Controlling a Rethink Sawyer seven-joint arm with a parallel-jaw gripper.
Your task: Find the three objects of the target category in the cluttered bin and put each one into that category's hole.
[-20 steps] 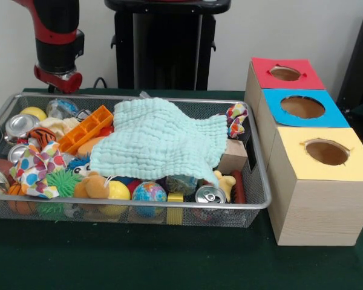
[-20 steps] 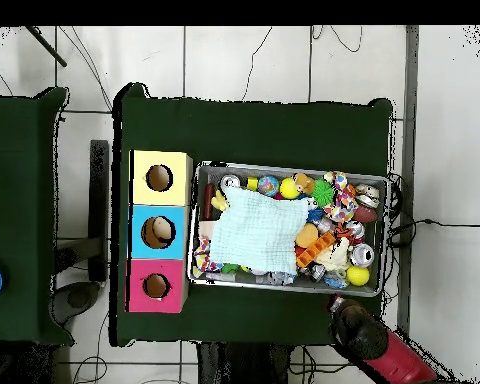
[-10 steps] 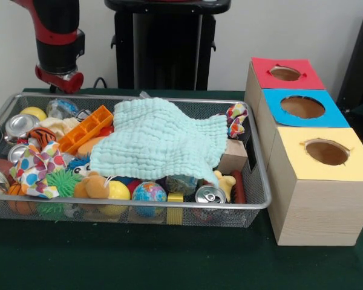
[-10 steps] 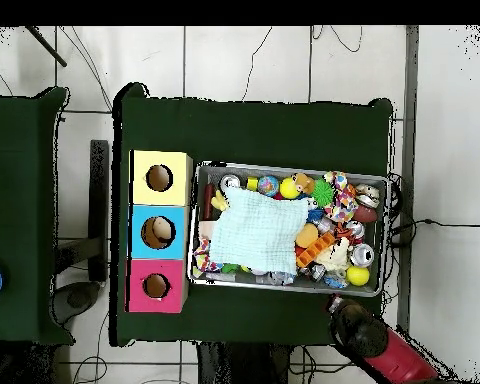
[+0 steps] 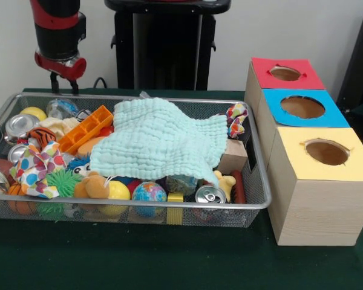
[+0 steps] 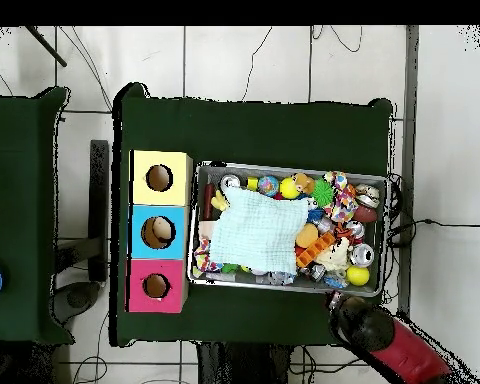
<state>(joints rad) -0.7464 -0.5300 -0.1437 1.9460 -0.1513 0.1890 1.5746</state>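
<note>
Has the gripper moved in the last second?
Yes. In the front view the gripper has risen, its fingers now showing above the bin's far rim.

Pale mint waffle-textured cloth (image 5: 160,142) over silver mesh bin (image 5: 263,199); orange block (image 5: 85,128), yellow ball (image 5: 33,112), green spiky ball (image 5: 62,179), globe-print ball (image 5: 149,192). Red (image 5: 285,73), blue (image 5: 302,107), yellow (image 5: 327,152) box tops, right. Dark green table (image 5: 169,260).

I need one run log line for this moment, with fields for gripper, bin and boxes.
gripper: open, empty, just behind bin's back corner | bin: cluttered, cloth covers middle | boxes: red, blue, yellow in a row beside bin
</note>
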